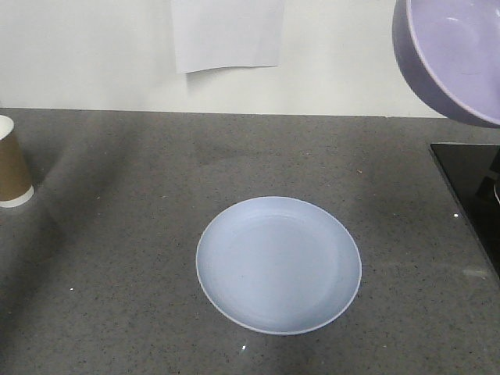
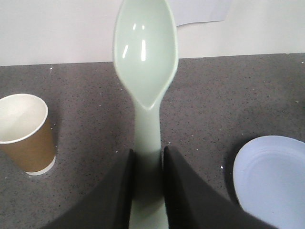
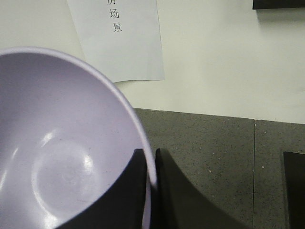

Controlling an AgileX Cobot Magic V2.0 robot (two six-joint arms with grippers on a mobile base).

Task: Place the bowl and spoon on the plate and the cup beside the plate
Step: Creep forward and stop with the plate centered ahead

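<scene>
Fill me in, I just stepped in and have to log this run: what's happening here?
A two-armed robot is mid-task. Its left hand is shut on the handle of the mint-green spoon, held above the grey counter. Its right hand pinches the rim of the purple bowl, which is raised and tilted at the right. The plate lies empty mid-counter, and the paper cup stands upright at the far left, apart from it. Nothing is placed yet.

A grey speckled counter (image 1: 117, 258) meets a white wall (image 1: 351, 62) (paper sheet (image 1: 226, 31) hung there).
</scene>
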